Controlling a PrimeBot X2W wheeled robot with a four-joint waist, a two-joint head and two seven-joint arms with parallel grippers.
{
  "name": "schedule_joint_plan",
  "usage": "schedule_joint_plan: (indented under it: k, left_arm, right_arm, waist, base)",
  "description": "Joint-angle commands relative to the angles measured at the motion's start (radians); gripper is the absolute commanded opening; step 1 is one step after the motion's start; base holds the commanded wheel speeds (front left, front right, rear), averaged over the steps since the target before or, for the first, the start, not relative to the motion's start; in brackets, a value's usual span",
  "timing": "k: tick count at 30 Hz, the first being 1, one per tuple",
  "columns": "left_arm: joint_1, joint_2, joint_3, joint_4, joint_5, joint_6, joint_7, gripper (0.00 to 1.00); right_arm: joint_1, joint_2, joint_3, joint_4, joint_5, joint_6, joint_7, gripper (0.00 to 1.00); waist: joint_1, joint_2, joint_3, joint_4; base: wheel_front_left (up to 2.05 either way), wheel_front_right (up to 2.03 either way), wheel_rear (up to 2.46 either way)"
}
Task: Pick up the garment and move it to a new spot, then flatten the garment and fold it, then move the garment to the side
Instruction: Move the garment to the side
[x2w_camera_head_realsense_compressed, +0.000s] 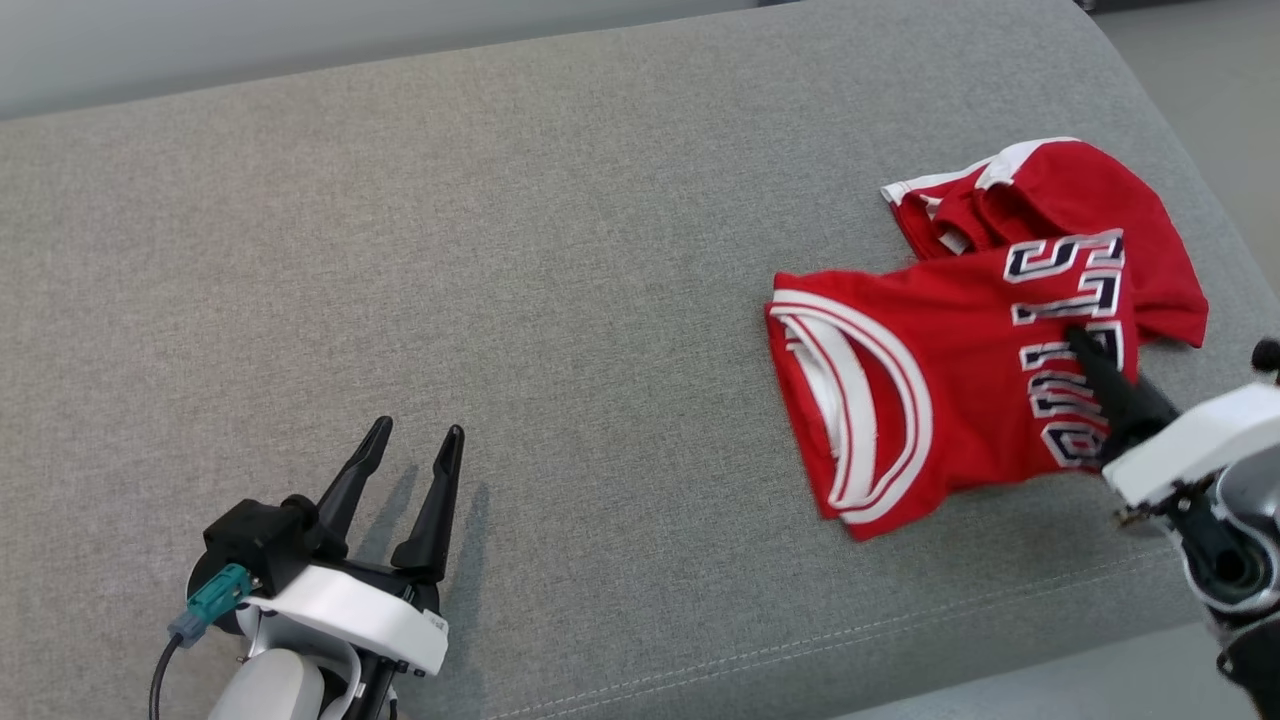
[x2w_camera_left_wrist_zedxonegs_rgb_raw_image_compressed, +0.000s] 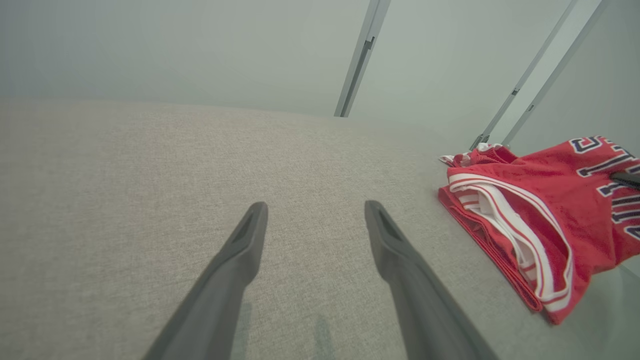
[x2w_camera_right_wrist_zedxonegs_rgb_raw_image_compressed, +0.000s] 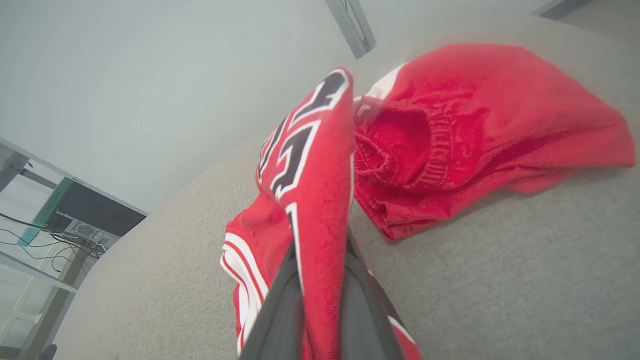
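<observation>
One big grey cushion (x2w_camera_head_realsense_compressed: 500, 250) takes up most of the scene. It has a woven cover and a stitched seam along the near edge.

Garment (x2w_camera_head_realsense_compressed: 930, 400): a red sports jersey with white trim and dark lettering. It lies at the cushion's right end, near the edge, bunched and doubled over itself. An opening banded in white faces the cushion's middle, and a second lump of red sits behind it, toward the far side.

Right gripper (x2w_camera_head_realsense_compressed: 1085, 350): down on the lettered panel, nipped together on a ridge of the cloth. The right wrist view shows that fold standing up between the two dark fingers (x2w_camera_right_wrist_zedxonegs_rgb_raw_image_compressed: 280, 305). The rest of the garment rests on the cushion.

Left gripper (x2w_camera_head_realsense_compressed: 418, 430): low at the near left, well apart from the garment. Its jaws are spread wide with nothing between them, over bare cushion.

Handling, as I judge it:
- It looks light, limp and not fragile, with no stiffness, so it will sag and trail from any single pinch.
- The layers look free to slide over one another, and smooth knit could slip out of narrow fingers.
- The rough cushion weave will probably drag on it.
- A mid-panel pinch like this one should carry it as a bundle, which suits moving it but not flattening.
- For spreading, the thicker white banding or the hem corners look like the surer holds, one in each claw.
</observation>
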Motion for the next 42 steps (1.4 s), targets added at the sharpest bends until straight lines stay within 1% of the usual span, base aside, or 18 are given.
schedule_joint_plan:
  k: [1,5,9,12,13,14,18,19,20,21,24,28,30,32,35,37,42]
  left_arm:
    - [-0.045,0.016,0.023,-0.026,0.002,-0.004,-0.009,1.0]
    - [-0.053,0.017,0.011,-0.025,-0.004,-0.004,-0.009,1.0]
    - [-0.058,0.016,0.0,-0.022,-0.007,-0.004,-0.009,1.0]
    - [-0.059,0.013,-0.005,-0.017,-0.011,-0.004,-0.009,1.0]
    - [-0.059,0.013,-0.005,-0.017,-0.011,-0.004,-0.009,1.0]
    - [-0.061,0.012,-0.008,-0.016,-0.013,-0.004,-0.009,1.0]
    - [-0.066,0.01,-0.011,-0.012,-0.013,-0.004,-0.009,1.0]
    - [-0.069,0.009,-0.014,-0.01,-0.013,-0.004,-0.009,1.0]
    - [-0.071,0.008,-0.016,-0.007,-0.015,-0.004,-0.009,1.0]
    - [-0.075,0.008,-0.019,-0.006,-0.016,-0.004,-0.009,1.0]
    - [-0.084,0.007,-0.028,-0.004,-0.017,-0.004,-0.009,1.0]
    - [-0.096,0.008,-0.035,-0.007,-0.015,-0.004,-0.009,1.0]
    - [-0.099,0.007,-0.031,-0.01,-0.011,-0.004,-0.009,1.0]
    - [-0.095,0.006,-0.027,-0.011,-0.008,-0.004,-0.009,1.0]
    - [-0.084,0.003,-0.015,-0.01,-0.002,-0.004,-0.009,1.0]
    - [-0.074,0.0,-0.004,-0.008,0.004,-0.004,-0.009,1.0]
    - [-0.048,-0.015,0.033,0.0,0.026,-0.004,-0.009,1.0]
  right_arm:
    - [-0.055,-0.036,0.014,-0.027,-0.023,0.005,-0.012,0.0]
    - [-0.165,-0.069,0.01,0.002,-0.06,0.005,0.016,0.0]
    - [-0.247,-0.106,-0.019,0.051,-0.088,0.005,0.042,0.0]
    - [-0.292,-0.136,-0.045,0.09,-0.116,0.005,0.057,0.0]
    - [-0.292,-0.136,-0.045,0.09,-0.116,0.005,0.057,0.0]
    - [-0.316,-0.152,-0.057,0.112,-0.139,0.005,0.065,0.0]
    - [-0.347,-0.164,-0.077,0.151,-0.175,0.005,0.076,0.0]
    - [-0.358,-0.164,-0.087,0.174,-0.191,0.005,0.073,0.08]
    - [-0.368,-0.164,-0.096,0.199,-0.216,0.005,0.063,0.43]
    - [-0.379,-0.164,-0.103,0.228,-0.248,0.005,0.05,1.0]
    - [-0.418,-0.153,-0.132,0.324,-0.361,0.005,-0.02,1.0]
    - [-0.465,-0.142,-0.2,0.445,-0.535,0.005,-0.162,1.0]
    - [-0.482,-0.13,-0.236,0.481,-0.605,0.005,-0.239,1.0]
    - [-0.487,-0.115,-0.263,0.496,-0.665,0.005,-0.289,1.0]
    - [-0.471,-0.075,-0.289,0.468,-0.727,0.005,-0.321,1.0]
    - [-0.441,-0.045,-0.288,0.418,-0.763,0.005,-0.327,1.0]
    - [-0.31,0.046,-0.276,0.256,-0.786,0.005,-0.329,1.0]
  waist:
    - [0.0,-0.0001,0.01,0.005]
    - [0.0,-0.0001,0.028,0.024]
    - [0.0,-0.0001,0.046,0.053]
    - [0.0,-0.0001,0.057,0.075]
    - [0.0,-0.0001,0.057,0.075]
    - [0.0,-0.0001,0.065,0.088]
    - [0.0,-0.0001,0.08,0.106]
    - [0.0,-0.0001,0.084,0.111]
    - [0.0,-0.0001,0.087,0.116]
    - [0.0,-0.0001,0.091,0.121]
    - [0.0,-0.0001,0.1,0.132]
    - [0.0,-0.0001,0.101,0.149]
    - [0.0,-0.0001,0.094,0.156]
    - [0.0,-0.0001,0.083,0.16]
    - [0.0,-0.0001,0.059,0.164]
    - [0.0,-0.0001,0.041,0.165]
    - [0.0,-0.0001,-0.006,0.167]
  base:
    - [0.0,0.0,0.0]
    - [0.0,0.0,0.0]
    - [0.0,0.0,0.0]
    - [0.0,0.0,0.0]
    - [0.0,0.0,0.0]
    - [0.0,0.0,0.0]
    - [0.0,0.0,0.0]
    - [0.0,0.0,0.0]
    - [0.0,0.0,0.0]
    - [0.0,0.0,0.0]
    - [0.0,0.0,0.0]
    - [0.0,0.0,0.0]
    - [0.0,0.0,0.0]
    - [0.0,0.0,0.0]
    - [0.0,0.0,0.0]
    - [0.0,0.0,0.0]
    - [0.0,0.0,0.0]
